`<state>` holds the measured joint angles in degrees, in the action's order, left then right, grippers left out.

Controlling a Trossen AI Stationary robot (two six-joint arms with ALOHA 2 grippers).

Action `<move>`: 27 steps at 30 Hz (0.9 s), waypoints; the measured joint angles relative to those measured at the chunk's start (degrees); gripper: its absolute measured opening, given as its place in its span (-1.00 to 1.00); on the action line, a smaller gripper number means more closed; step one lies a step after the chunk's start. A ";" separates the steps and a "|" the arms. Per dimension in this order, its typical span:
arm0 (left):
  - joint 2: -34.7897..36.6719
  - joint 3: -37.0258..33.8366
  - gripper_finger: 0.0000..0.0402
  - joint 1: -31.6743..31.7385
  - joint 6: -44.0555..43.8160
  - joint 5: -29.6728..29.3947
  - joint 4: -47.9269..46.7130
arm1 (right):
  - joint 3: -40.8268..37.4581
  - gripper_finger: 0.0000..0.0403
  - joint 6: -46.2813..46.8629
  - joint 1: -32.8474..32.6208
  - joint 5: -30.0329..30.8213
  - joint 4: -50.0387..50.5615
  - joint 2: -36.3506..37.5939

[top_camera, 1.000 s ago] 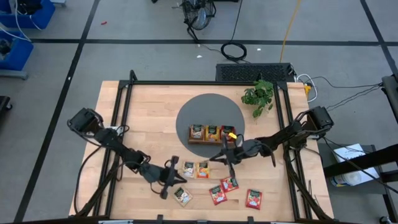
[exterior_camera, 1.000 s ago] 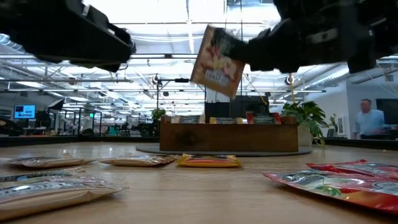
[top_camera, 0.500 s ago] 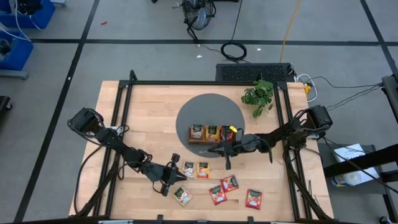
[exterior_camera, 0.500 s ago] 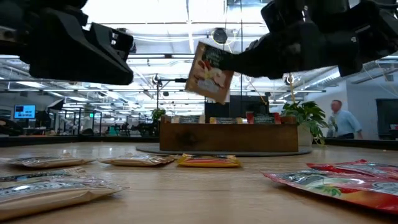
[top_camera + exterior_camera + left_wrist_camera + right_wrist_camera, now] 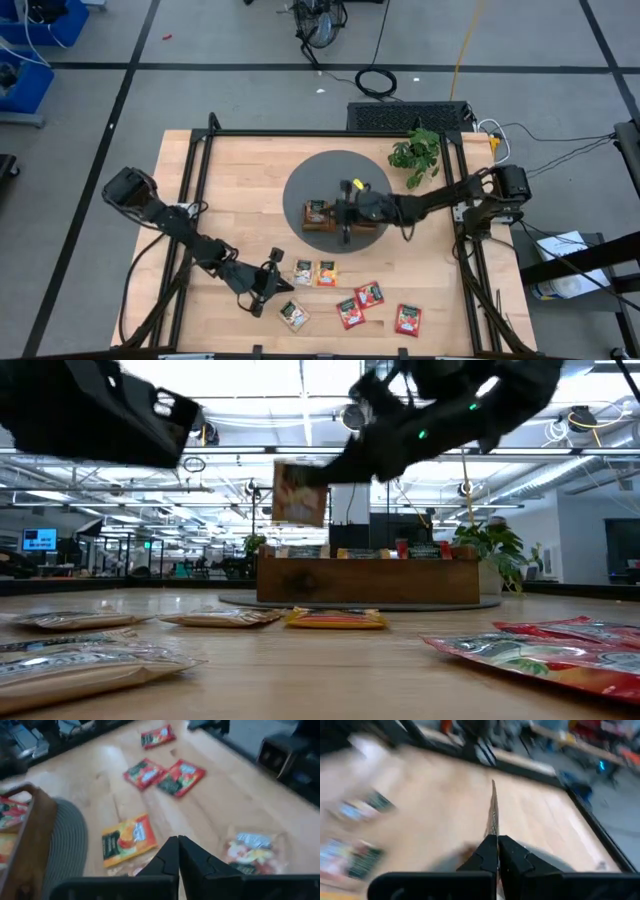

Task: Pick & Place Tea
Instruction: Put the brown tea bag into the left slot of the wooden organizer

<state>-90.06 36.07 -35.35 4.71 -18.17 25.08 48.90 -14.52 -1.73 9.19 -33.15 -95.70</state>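
One tea sachet [image 5: 298, 494] hangs pinched in my right gripper [image 5: 345, 212], whose fingers are clamped flat on its top edge; from the right wrist I see the packet edge-on, a thin strip rising from between the closed fingertips [image 5: 489, 851]. That gripper sits over the wooden tray [image 5: 318, 226], which rests on the round grey mat [image 5: 330, 170] in the middle of the table [image 5: 240, 180]. In the low view the held sachet is in the air above the tray's left end, clear of the wood. Another sachet [image 5: 317, 210] already lies in the tray's left compartment.

My left gripper [image 5: 262, 287] waits near the front of the table with its fingers pressed together and nothing between them. Just beside it on the bare wood lie a cream sachet [image 5: 303, 272] and an orange one [image 5: 326, 272], with another cream one [image 5: 294, 315] closer to the front edge. Three red sachets [image 5: 369, 295] lie farther right. A small potted plant [image 5: 416, 155] stands past the mat on the right arm's side.
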 joint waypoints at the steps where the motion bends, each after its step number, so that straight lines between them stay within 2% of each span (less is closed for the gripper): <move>1: 0.30 0.03 -0.91 -0.21 -0.40 0.00 0.17 | 0.24 -1.00 0.12 1.42 -0.12 1.52 0.00; 5: 0.56 0.00 -0.85 -1.32 0.42 -0.02 -0.36 | 0.24 -1.00 4.98 6.18 -2.94 2.89 -0.53; 9: 0.57 0.02 -0.87 -1.25 0.80 -2.31 -0.98 | 0.24 -1.00 8.07 7.99 -7.92 2.46 -1.30; 16: 0.57 0.02 -0.98 -0.44 0.79 -2.95 -0.97 | 0.24 -1.00 8.50 6.08 -8.00 2.60 -1.46; 23: 0.57 0.02 -0.84 0.05 -0.51 -2.92 -0.94 | 0.27 -1.00 9.98 5.37 -7.83 1.33 -3.14; 27: 0.57 0.02 -0.82 0.07 -0.72 -2.92 -0.88 | 0.27 -1.00 9.99 5.50 -7.73 0.96 -5.84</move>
<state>-89.49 36.10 -35.29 3.99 -21.10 24.20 49.17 -4.53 3.77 1.46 -32.18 -101.54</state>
